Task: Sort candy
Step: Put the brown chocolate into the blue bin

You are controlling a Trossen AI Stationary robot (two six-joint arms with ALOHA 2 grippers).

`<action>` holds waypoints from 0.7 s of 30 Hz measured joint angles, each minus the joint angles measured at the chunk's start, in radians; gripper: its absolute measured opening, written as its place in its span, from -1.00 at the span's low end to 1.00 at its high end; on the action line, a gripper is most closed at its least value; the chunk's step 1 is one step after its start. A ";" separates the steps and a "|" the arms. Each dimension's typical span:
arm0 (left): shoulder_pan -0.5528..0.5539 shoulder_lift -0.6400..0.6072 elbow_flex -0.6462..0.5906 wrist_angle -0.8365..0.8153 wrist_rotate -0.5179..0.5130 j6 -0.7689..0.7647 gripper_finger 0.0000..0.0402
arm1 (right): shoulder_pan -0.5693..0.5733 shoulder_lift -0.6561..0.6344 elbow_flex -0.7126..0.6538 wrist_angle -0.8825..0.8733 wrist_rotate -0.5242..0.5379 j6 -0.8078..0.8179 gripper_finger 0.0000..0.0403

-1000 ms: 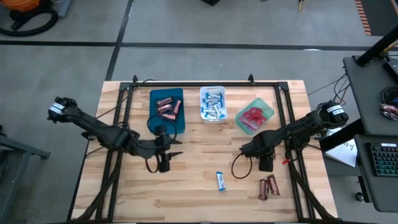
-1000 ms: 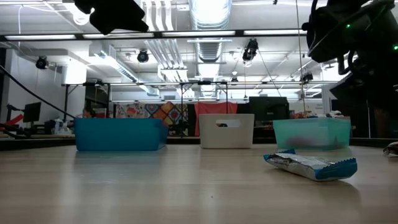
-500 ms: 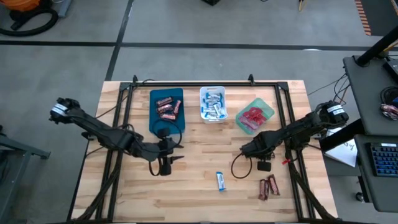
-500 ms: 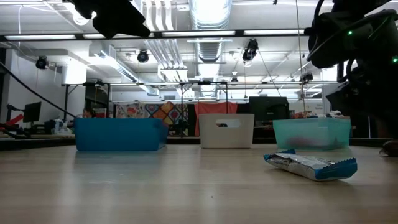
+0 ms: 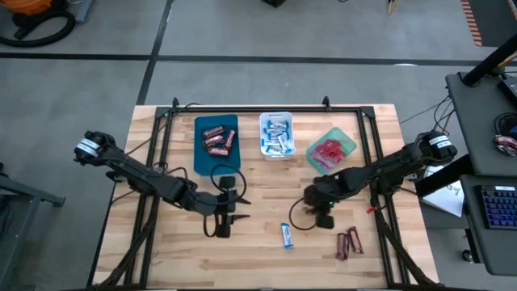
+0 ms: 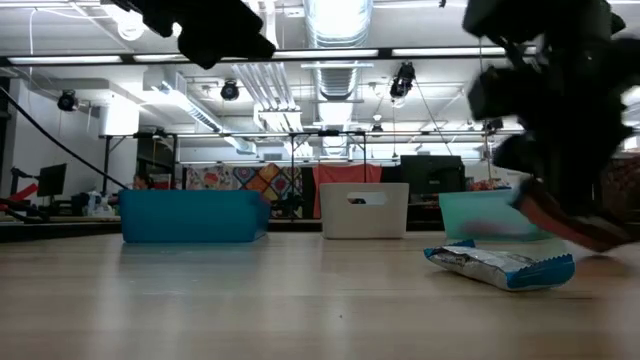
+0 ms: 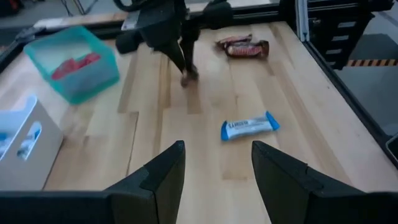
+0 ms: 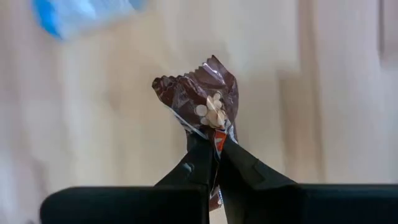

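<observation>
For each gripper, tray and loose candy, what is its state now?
Right gripper: shut on a brown bar.
Left gripper: open, empty.
Blue tray: holds brown bars.
White tray: holds blue-and-white bars.
Green tray: holds red packets.
Blue-and-white bar: lying on table.

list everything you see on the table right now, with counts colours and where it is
blue tray: one, blue, far side toward the left, holding several dark brown-red bars
white tray: one, white, far side at the middle, holding blue-and-white bars
green tray: one, teal-green, far side toward the right, holding red packets
blue-and-white bar: one, loose on the wood near the middle of the near side
loose brown bars: two or three, dark brown-red, near right part of the table
held brown bar: one, dark brown-red, pinched around its middle
table: one, light wood
left gripper: fingers apart, empty, left of the blue-and-white bar
right gripper: closed on the held brown bar, near the loose brown bars
</observation>
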 joint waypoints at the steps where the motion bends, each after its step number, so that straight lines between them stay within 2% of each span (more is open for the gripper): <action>1: 0.000 0.015 0.000 0.027 0.000 0.011 -0.16 | -0.001 0.000 0.000 0.057 -0.006 -0.014 -0.94; 5: 0.000 0.073 0.000 0.124 0.000 0.062 -0.16 | -0.001 0.005 0.000 0.247 -0.012 -0.086 -0.94; 13: 0.001 0.191 0.000 0.413 0.000 0.178 -0.16 | -0.001 0.008 0.000 0.519 -0.013 -0.215 -0.94; 21: 0.013 0.314 0.000 0.686 0.000 0.245 -0.16 | -0.001 0.008 0.000 0.637 -0.013 -0.287 -0.94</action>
